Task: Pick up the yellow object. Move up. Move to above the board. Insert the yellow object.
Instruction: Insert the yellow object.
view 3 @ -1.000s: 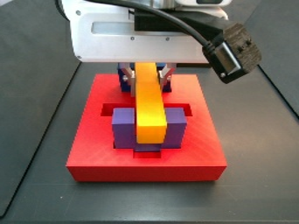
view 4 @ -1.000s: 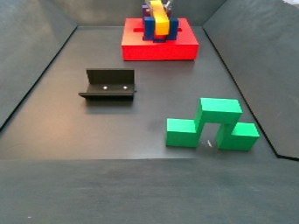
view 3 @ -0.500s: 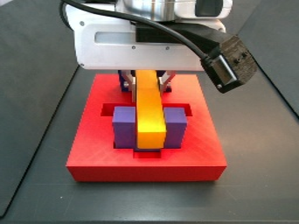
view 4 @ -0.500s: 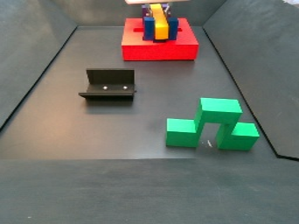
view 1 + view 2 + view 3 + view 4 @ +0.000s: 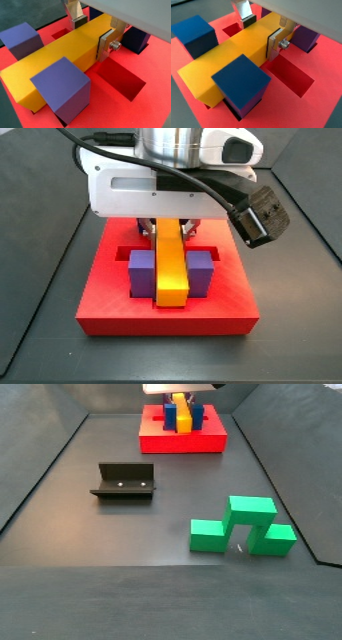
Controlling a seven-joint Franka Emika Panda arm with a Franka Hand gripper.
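Observation:
The yellow object (image 5: 60,55) (image 5: 231,57) lies lengthwise between the blue-purple posts (image 5: 60,90) of the red board (image 5: 133,100). In a side view it (image 5: 170,268) sits low between two posts (image 5: 140,271), its near end down at the board (image 5: 107,308). My gripper (image 5: 92,35) (image 5: 261,34) straddles the bar's far half, shut on it, with one dark pad (image 5: 102,45) flat against its side. In both side views the gripper (image 5: 167,226) (image 5: 181,396) stands directly over the board (image 5: 167,442), which is at the far end of the floor in only one of them.
A dark fixture (image 5: 124,481) stands mid-floor on the left. Green blocks (image 5: 241,524) are clustered at the near right. A black camera (image 5: 261,216) with a cable hangs off the wrist beside the board. Open recessed slots (image 5: 123,82) show in the red surface.
The gripper has come down with the yellow bar. The bar has sunk lower between the posts, its near end dropping toward the board.

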